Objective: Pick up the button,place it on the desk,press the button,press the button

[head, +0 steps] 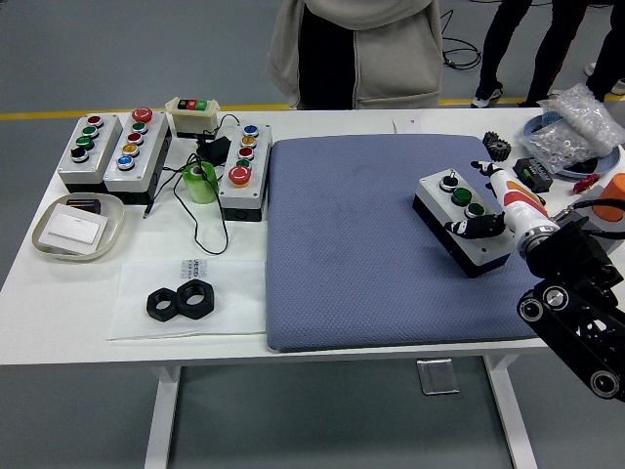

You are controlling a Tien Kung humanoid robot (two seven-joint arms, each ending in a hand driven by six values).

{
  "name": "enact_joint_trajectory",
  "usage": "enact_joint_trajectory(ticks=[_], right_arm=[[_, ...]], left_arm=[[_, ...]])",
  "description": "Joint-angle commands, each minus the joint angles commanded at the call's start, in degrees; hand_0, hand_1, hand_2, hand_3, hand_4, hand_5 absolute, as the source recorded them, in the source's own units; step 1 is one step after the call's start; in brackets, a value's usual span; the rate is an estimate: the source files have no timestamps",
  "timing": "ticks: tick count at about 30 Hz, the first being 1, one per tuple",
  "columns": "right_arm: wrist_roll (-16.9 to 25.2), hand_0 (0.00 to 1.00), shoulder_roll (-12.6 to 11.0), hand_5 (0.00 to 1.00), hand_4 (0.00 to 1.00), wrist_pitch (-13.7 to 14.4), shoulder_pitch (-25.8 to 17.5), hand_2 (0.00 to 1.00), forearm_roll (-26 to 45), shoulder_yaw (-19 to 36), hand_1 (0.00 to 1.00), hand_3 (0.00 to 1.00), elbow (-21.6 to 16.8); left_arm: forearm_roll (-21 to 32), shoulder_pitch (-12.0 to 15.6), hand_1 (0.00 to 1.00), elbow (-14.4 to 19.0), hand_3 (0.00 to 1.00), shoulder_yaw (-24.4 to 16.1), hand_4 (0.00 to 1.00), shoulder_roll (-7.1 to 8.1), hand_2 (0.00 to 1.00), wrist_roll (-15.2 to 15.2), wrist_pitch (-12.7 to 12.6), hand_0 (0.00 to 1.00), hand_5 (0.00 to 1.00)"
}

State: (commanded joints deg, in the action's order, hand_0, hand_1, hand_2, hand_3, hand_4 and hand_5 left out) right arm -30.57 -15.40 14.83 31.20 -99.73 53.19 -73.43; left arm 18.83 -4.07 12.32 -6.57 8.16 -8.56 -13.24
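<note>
Button box point(461, 222) — a grey case with a black base and a black switch with a silver lever, a green and another green button in a row — lies tilted on the right part of the blue mat point(361, 244), which covers the middle of the white table point(68, 293). The right hand point(493, 207) reaches in from the right edge and lies over the box's near end, a dark finger point(469, 228) curled down onto the case just beside the nearest green button; whether it grips the box I cannot tell. At the left of the table stand three more button boxes point(107, 149) and a small switch box point(191, 115), with a green tape roll point(200, 182), a shallow tray point(78, 227) and two black nuts point(181, 300) nearer the front. A person point(354, 49) in a pale coat stands at the far side.
</note>
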Motion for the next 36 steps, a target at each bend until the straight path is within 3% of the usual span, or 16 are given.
enact_joint_trajectory(ticks=[36], right_arm=[[-0.26, 0.983, 1.56, 0.185, 0.978, -0.12, 0.12, 0.976, 0.5, 0.39, 0.879, 0.96, 2.62]], left_arm=[[0.22, -0.26, 0.833, -0.09, 0.83, -0.05, 0.644, -0.11, 0.892, -0.01, -0.05, 0.7, 0.998]])
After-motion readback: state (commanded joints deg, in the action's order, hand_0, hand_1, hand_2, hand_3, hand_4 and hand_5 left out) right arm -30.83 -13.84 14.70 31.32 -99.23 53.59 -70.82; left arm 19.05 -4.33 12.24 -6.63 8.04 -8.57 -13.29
